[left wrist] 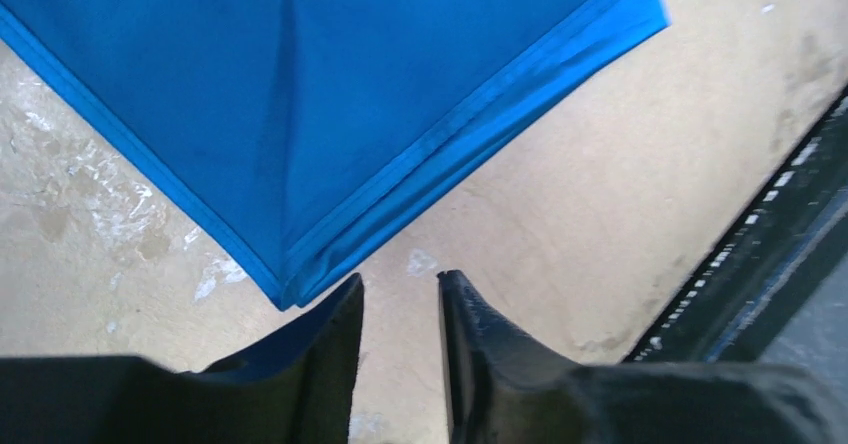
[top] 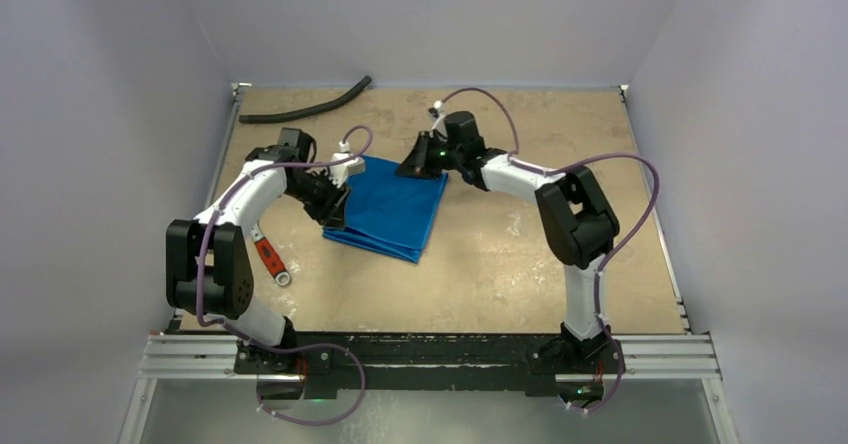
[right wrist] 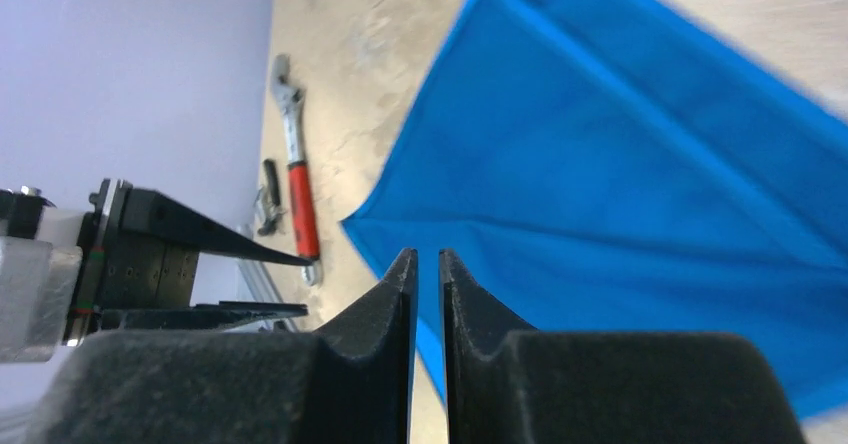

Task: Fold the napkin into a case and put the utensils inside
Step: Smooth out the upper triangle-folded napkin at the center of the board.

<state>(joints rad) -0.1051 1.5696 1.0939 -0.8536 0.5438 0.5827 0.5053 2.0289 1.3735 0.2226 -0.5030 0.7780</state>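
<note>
A: Blue satin napkin, position?
B: Folded flat on the table. Left gripper sits just short of one corner, jaws slightly apart, empty.
A: Right gripper?
B: At the napkin's far right corner; jaws parted by a slit, nothing seen gripped

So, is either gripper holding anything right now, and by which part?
Nothing is held. The left gripper and right gripper both stand slightly open and empty, close to the napkin.
</note>
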